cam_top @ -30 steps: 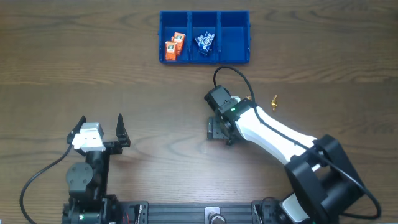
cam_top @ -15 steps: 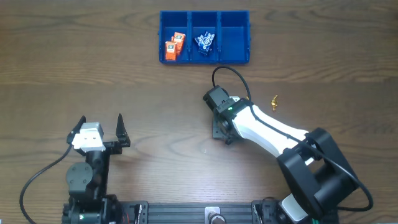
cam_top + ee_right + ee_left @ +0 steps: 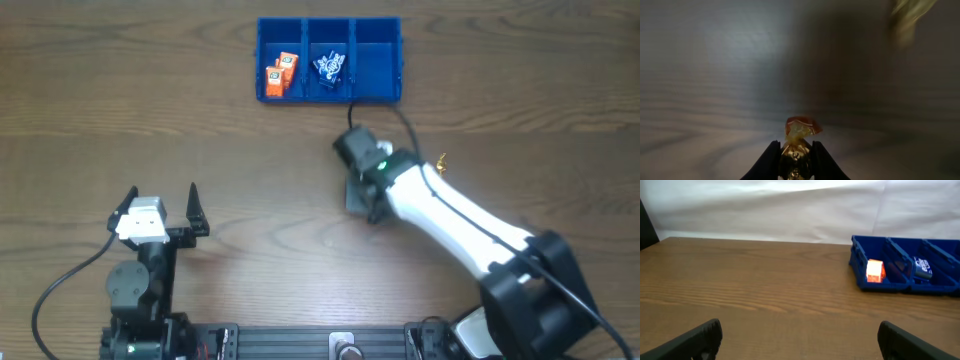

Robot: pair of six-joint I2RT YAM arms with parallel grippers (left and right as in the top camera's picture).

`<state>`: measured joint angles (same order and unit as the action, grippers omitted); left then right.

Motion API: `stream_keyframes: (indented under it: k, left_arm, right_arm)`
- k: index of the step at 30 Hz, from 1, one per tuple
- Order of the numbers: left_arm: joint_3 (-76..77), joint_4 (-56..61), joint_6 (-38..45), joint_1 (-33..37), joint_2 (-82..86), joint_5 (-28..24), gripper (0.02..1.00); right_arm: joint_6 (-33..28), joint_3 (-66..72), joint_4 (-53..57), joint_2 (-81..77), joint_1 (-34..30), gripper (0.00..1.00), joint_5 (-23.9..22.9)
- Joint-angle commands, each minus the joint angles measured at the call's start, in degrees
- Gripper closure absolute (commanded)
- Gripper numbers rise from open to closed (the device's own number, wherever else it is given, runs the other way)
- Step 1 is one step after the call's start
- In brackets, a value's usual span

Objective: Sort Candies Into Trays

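A gold candy [image 3: 801, 129] is clamped in the right gripper [image 3: 795, 149] over the table [image 3: 250, 150], near the tray [image 3: 399, 60]. The tray holds orange candies [image 3: 280, 72] in its left bin and blue candies [image 3: 330, 66] in the middle; the left gripper [image 3: 163, 192] gapes, empty.

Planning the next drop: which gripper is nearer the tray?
Right. The right gripper is close in front of the tray; the left gripper is farther away on the left.

The right end effector [image 3: 795, 146] pinches a gold-wrapped candy [image 3: 801, 130] above the wooden counter [image 3: 715, 75]; a second gold candy [image 3: 908, 15], blurred, lies farther off.
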<state>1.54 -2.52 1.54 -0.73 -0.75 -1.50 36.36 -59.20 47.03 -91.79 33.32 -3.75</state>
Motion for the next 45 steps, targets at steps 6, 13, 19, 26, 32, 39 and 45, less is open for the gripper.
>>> stream_keyframes:
  k: [6,13,19,26,32,39,45]
  left_arm:
    - [-1.27,-1.95,0.2,0.33,0.26,0.39,0.02]
    - [-1.27,-1.95,0.2,0.33,0.26,0.39,0.02]
    - [-1.27,-1.95,0.2,0.33,0.26,0.42,0.02]
    - [-1.27,-1.95,0.2,0.33,0.26,0.39,0.02]
    - [-1.27,-1.95,0.2,0.33,0.26,0.42,0.02]
    - [-1.27,-1.95,0.2,0.33,0.26,0.39,0.02]
    - [-1.27,-1.95,0.2,0.33,0.26,0.39,0.02]
  right_arm:
    - [-20.37,-59.56,14.8,-18.38,-16.98,0.82,-4.2]
    - [-21.84,-66.73,8.39,-37.46,-18.34,0.822,-3.04]
    - [-21.92,-66.79,7.91,-40.0,-18.29,0.575,-3.04]
    - [-24.09,-66.75,16.24,-28.13,-19.89,0.222,-1.95]
    - [-24.17,-43.71,21.49,-14.4,-20.5,0.235,0.39]
    - [-19.41,-11.67,4.2,-10.34,-19.12,0.235,5.03]
    - [-19.45,-5.97,-3.21,-11.1,-19.15,0.24,3.8]
